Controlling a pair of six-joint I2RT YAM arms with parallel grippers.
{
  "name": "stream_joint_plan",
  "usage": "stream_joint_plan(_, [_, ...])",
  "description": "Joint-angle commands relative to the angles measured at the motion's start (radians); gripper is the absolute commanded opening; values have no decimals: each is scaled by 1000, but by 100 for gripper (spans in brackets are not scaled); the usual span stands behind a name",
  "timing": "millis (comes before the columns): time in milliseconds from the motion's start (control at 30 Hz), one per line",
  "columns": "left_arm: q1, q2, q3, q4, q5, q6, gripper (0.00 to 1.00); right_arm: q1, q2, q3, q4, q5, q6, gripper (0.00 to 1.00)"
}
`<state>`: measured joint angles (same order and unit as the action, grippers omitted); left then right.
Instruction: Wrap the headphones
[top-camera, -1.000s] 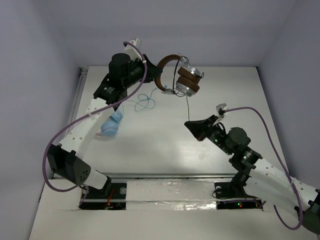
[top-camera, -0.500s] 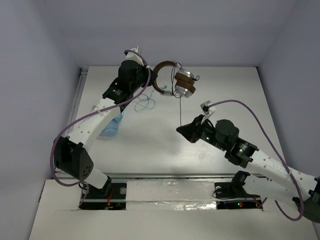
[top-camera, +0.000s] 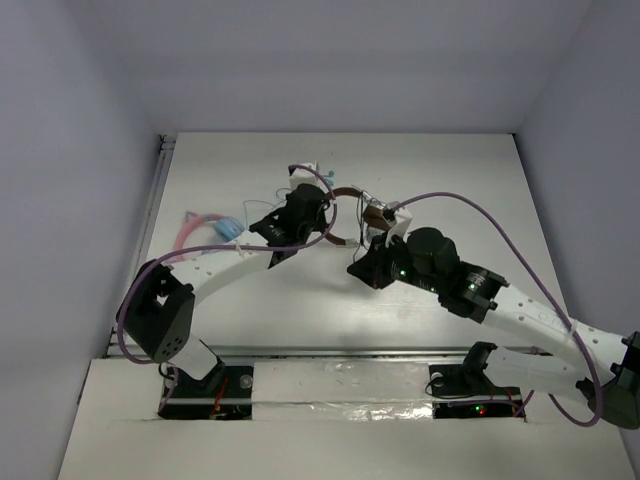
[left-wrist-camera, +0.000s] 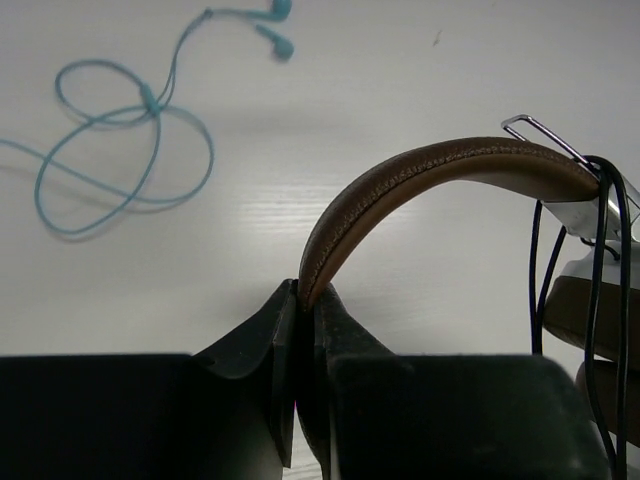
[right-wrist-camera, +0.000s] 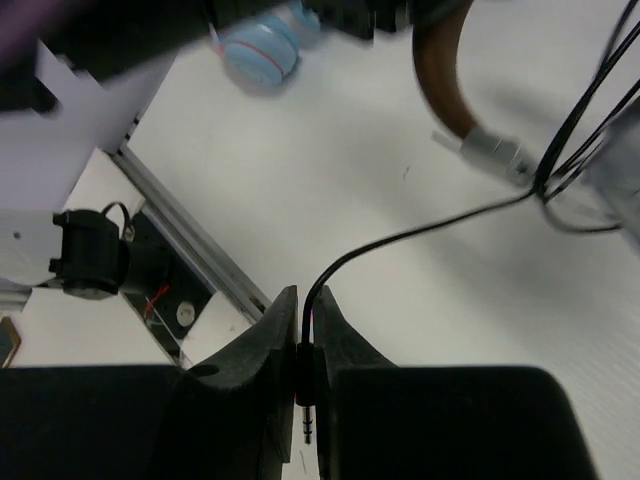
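Observation:
The headphones (top-camera: 347, 194) hang in the air over the middle of the table, between the two arms. My left gripper (top-camera: 326, 226) is shut on the brown headband (left-wrist-camera: 420, 170), which arches up and to the right from the jaws. The thin black cable (left-wrist-camera: 600, 260) loops around the silver yoke at the right edge of the left wrist view. My right gripper (top-camera: 359, 270) is shut on the cable's plug end (right-wrist-camera: 308, 345), just near of the headphones. The cable (right-wrist-camera: 420, 235) runs from the jaws up to the headband (right-wrist-camera: 440, 80). The earcups are mostly hidden.
Pink-and-blue headphones (top-camera: 215, 226) lie at the left of the table and also show in the right wrist view (right-wrist-camera: 262, 50). Light-blue wired earbuds (left-wrist-camera: 130, 130) lie in a loose tangle on the table beneath the left gripper. The metal rail at the table's near edge (right-wrist-camera: 190, 250) is close.
My left arm has swung the headphones from the back of the table down toward the middle. My right gripper has moved left with the cable end and now sits close under them.

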<state>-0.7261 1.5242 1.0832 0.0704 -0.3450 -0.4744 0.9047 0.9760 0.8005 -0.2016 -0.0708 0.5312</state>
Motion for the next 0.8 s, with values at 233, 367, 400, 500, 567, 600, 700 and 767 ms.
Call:
stream_joint_plan(233, [-93,-128,-204,97,-138,8,0,8,64,161,-30,219,-54,0])
stream_joint_plan(367, [-122,-168,-233,60,-135,-4,0,8,118,163,-7,301,-68,0])
stream_joint_plan(400, [-136,-177,-241,52,-134,-7,0,8,127,158,11,315,-62,0])
stream_joint_plan(500, [-148,-193,-250,22,-112,-20,0,8,130,122,100,362,-19,0])
stream_joint_plan(567, [-148,-199,-253,11,-91,-27,0,8,133,85,177,394,9,0])
stream_joint_plan(600, [-148,-203,-258,11,-83,-32,0,8,135,77,191,408,35,0])
stream_joint_plan(700, [-148,-206,-261,2,-65,-33,0,8,133,36,272,503,81,0])
stream_joint_plan(767, [-148,-206,-261,-4,-54,-33,0,8,136,20,297,574,99,0])
